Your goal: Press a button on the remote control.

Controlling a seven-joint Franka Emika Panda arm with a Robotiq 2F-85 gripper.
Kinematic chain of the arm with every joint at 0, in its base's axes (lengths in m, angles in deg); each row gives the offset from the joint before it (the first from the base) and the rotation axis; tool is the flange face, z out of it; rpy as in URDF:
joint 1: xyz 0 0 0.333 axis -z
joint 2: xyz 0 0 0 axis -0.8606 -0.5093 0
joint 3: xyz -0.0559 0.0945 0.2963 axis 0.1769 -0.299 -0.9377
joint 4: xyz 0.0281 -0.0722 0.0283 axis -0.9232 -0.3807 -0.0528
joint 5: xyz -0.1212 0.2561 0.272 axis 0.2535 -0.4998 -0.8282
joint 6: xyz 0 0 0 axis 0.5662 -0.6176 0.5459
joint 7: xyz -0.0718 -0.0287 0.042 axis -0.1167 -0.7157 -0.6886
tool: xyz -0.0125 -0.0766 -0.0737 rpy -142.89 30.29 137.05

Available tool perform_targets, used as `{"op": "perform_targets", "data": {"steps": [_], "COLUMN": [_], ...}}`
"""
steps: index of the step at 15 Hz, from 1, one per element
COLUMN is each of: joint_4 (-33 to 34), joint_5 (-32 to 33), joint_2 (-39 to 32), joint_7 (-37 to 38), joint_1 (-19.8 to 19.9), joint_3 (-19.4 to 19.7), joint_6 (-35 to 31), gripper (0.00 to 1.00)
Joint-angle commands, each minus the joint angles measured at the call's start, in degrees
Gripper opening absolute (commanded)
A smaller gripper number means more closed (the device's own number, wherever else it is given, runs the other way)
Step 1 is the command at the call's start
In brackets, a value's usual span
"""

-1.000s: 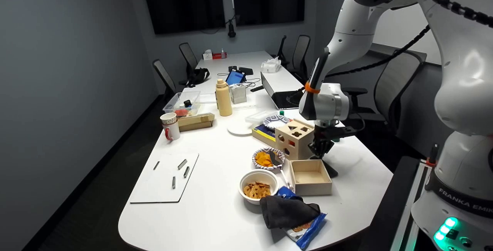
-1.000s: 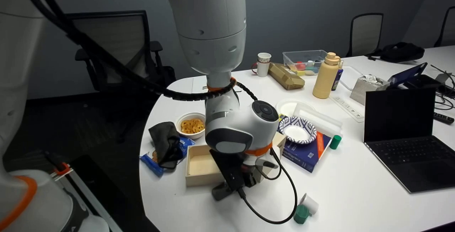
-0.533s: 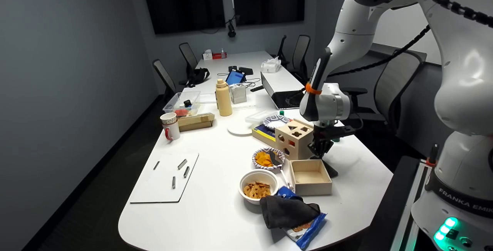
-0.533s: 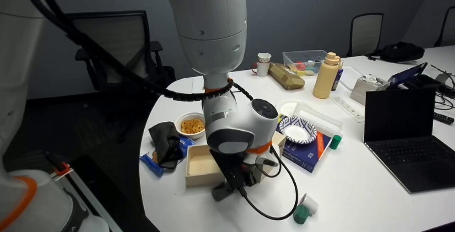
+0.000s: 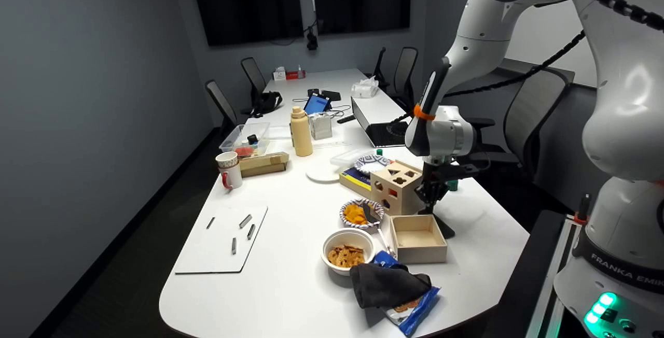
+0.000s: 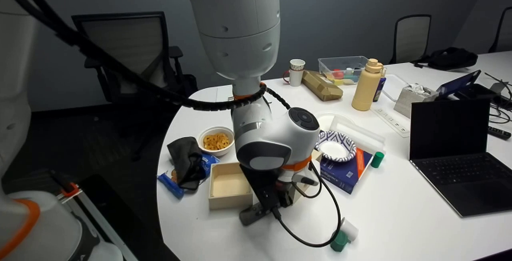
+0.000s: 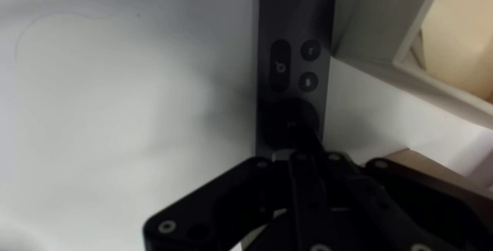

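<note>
gripper (image 7: pixel 312 154) clenched over the remote control (image 7: pixel 295 66) — reach looks done, press itself (contact too dark to tell) maybe pending.

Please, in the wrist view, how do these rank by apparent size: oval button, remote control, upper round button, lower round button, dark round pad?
Largest to smallest:
Remote control, partly covered
Dark round pad, partly covered
Oval button
Upper round button and lower round button: they look alike, so unranked.
</note>
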State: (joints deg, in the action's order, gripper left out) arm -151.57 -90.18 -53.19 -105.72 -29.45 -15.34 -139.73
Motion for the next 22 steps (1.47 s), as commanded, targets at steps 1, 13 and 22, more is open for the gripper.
{"op": "perform_targets", "data": {"steps": [1,13,22], "joint_4": [-2.9,-7.6,-8.7], "joint_5": [0.7,10.0,13.3], "joint_2": [8.1,30.8,36.7], "joint_7": [1.9,10.8,12.6], "joint_1": [-0.1,-15.3,-18.7], "joint_3": [0.2,12.3,13.5], "joint_6": [6.4,25.6,30.0], "gripper": [0.0,0.63,1.0]}}
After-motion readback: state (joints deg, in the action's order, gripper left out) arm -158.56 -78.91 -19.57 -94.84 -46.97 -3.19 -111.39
